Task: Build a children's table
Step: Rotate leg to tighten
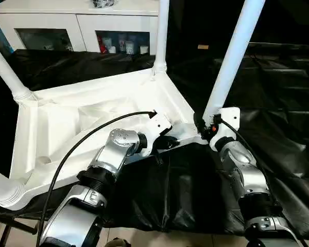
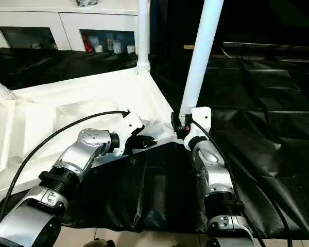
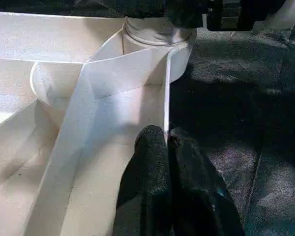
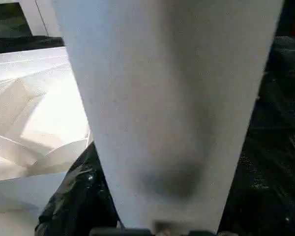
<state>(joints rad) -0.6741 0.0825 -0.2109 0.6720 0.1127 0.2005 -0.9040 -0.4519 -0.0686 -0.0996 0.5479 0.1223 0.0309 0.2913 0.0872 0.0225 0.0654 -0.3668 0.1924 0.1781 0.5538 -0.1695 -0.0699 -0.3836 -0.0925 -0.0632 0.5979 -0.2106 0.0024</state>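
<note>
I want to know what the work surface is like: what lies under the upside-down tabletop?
Black plastic sheeting spreads out from under the tabletop toward the front and the right. What supports the sheeting is covered, as is everything directly beneath the tabletop itself.

Work area with dark covering and storage unit.
Black plastic sheeting (image 1: 278, 134) drapes the work surface; a white cabinet (image 1: 82, 20) with glass-fronted compartments stands behind, pale floor (image 1: 159, 237) below.

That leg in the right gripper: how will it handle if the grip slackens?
The leg looks rigid, a straight tube. Long and leaning, it would probably tip over if the right gripper lets go before it seats in the tabletop. Its smooth round surface could slip or roll.
</note>
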